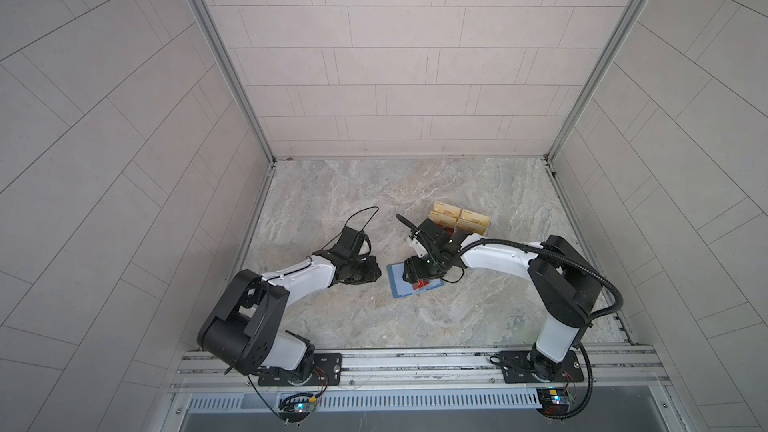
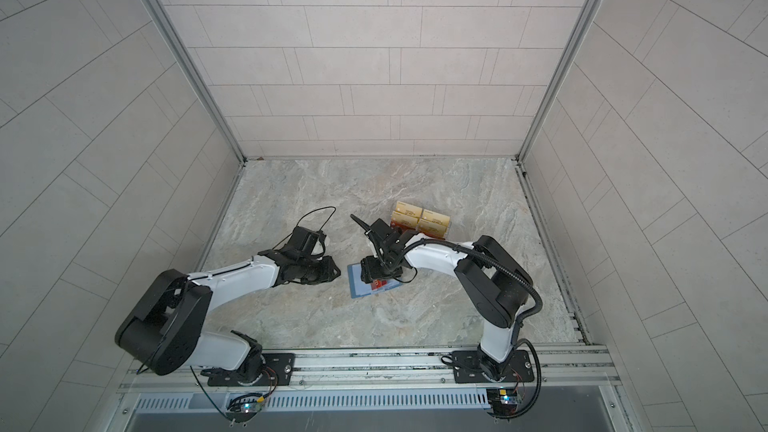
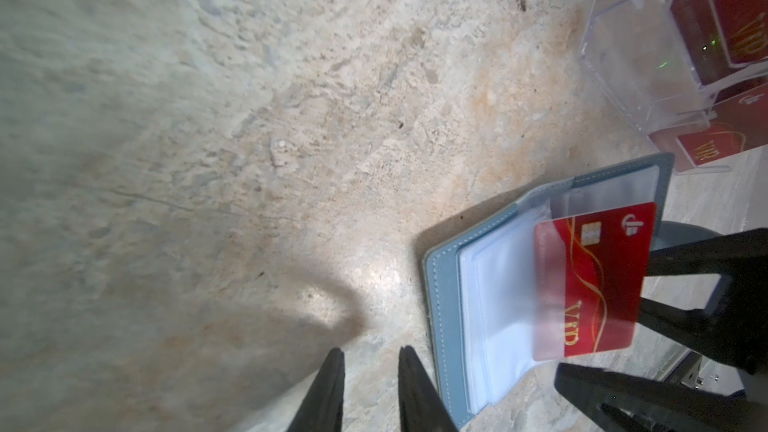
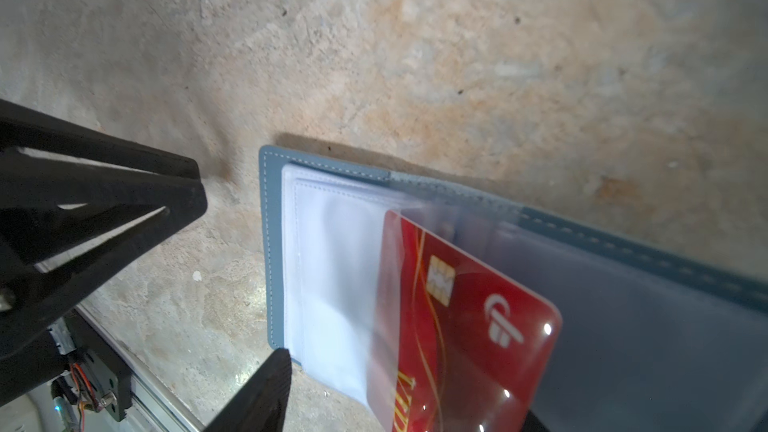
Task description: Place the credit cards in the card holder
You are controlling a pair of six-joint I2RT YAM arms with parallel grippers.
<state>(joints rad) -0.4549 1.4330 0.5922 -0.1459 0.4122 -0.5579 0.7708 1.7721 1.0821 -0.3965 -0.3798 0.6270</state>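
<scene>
- Card holder (image 1: 395,284): slate-blue stitched booklet lying open on the marbled tabletop (image 1: 332,201). It sits between the two grippers in both top views (image 2: 356,286), with its clear sleeves fanned out.
- Credit card (image 3: 598,280): red, with gold "VIP" lettering, a gold chip and a white emblem. Part of it lies under a clear sleeve of the card holder and the rest sticks out. The lettering reads only in the wrist views (image 4: 469,326); a top view gives just a red sliver (image 1: 422,283).
- Right gripper (image 1: 409,275): over the open holder, jaws spread. The right wrist view shows one finger (image 4: 266,388) clear of the card's edge.
- Left gripper (image 3: 372,361): just beside the holder, tips a narrow gap apart with nothing between them.
- Clear acrylic rack (image 3: 623,56): beyond the holder. The top views show gold-yellow cards (image 1: 449,211) whose print is too small to read. Only the left wrist view shows the racked red cards (image 3: 739,27) marked "VIP".
</scene>
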